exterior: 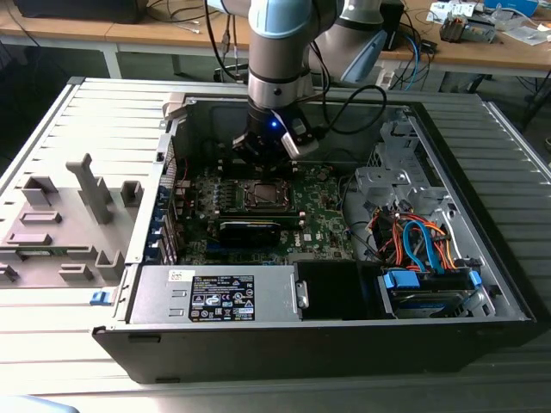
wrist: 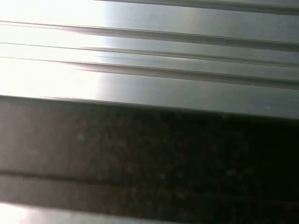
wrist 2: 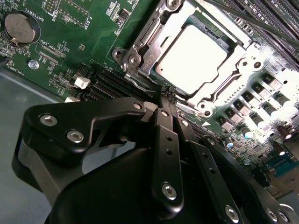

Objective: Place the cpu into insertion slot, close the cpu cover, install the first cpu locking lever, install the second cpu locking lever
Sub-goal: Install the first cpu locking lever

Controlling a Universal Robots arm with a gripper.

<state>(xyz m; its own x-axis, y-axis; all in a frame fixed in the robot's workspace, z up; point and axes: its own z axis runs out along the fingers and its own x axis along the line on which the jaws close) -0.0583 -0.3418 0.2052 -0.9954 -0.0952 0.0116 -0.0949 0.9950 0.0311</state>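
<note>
End effector (wrist 2: 167, 95), fingers pressed together and holding nothing, is hovering just beside the insertion slot (wrist 2: 140, 60), where the cpu (wrist 2: 191, 58) is already sitting seated with the cpu cover (wrist 2: 216, 89) lying closed around it, apparently awaiting locking.

In the first wrist view there is a shiny grey metal sheet (wrist: 187, 56) with long ridges running across it — and next to it a wide dark band (wrist: 149, 154)
</note>
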